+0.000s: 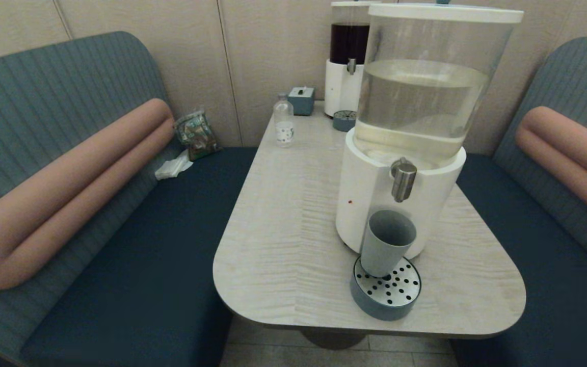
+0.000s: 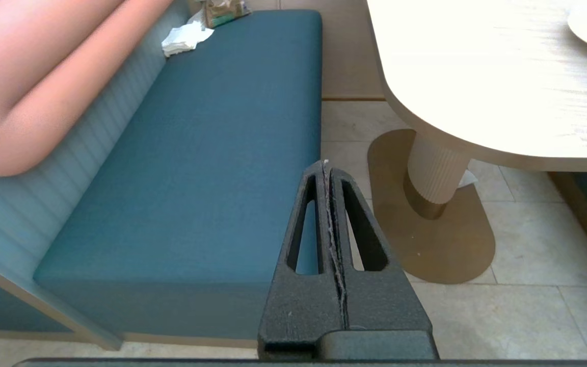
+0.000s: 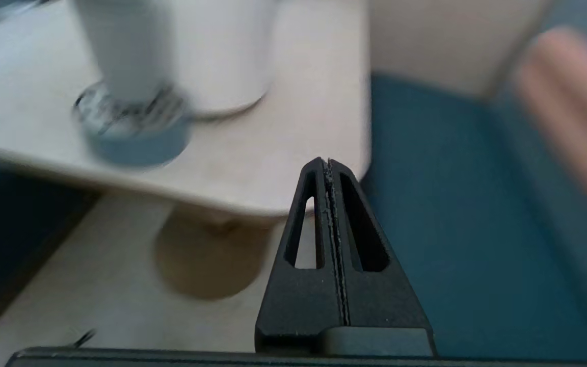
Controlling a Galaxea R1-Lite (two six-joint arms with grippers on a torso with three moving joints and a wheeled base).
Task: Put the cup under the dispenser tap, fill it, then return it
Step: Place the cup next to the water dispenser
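Standing upright on the round perforated steel drip tray [image 1: 393,290], the matte grey-blue handleless cup [image 1: 386,243] sits right beneath the short brushed-steel dispenser tap [image 1: 403,179], a clear gap between its rim and the spout. Its far side is just beside the big white dispenser base [image 1: 370,199], though whether they touch is hard to say. The clear tank [image 1: 426,86] above holds pale liquid, and its white lid is just inside the picture's edge.

The drip tray sits close to the near rounded edge of the pale wood-grain bench [image 1: 283,244], with only a thin strip of surface in front of it. Left of the cup the bench top lies bare and wide, all the way back to a small clear bottle with a white label [image 1: 284,122] and a grey-blue tissue box [image 1: 301,100]. Beyond the cup, half hidden behind the big tank, is a second dispenser with dark-red liquid [image 1: 347,56].

Neither arm shows from the head camera. The left claw [image 2: 327,164] hangs low, off the bench's edge, over the teal seat cushion [image 2: 196,168] and tiled floor [image 2: 528,239], fingers pressed together with nothing between them. The right claw [image 3: 328,162] is likewise closed and empty, below the bench's edge on the cup's right side; its view is smeared, so cup and tray are only vague shapes there.
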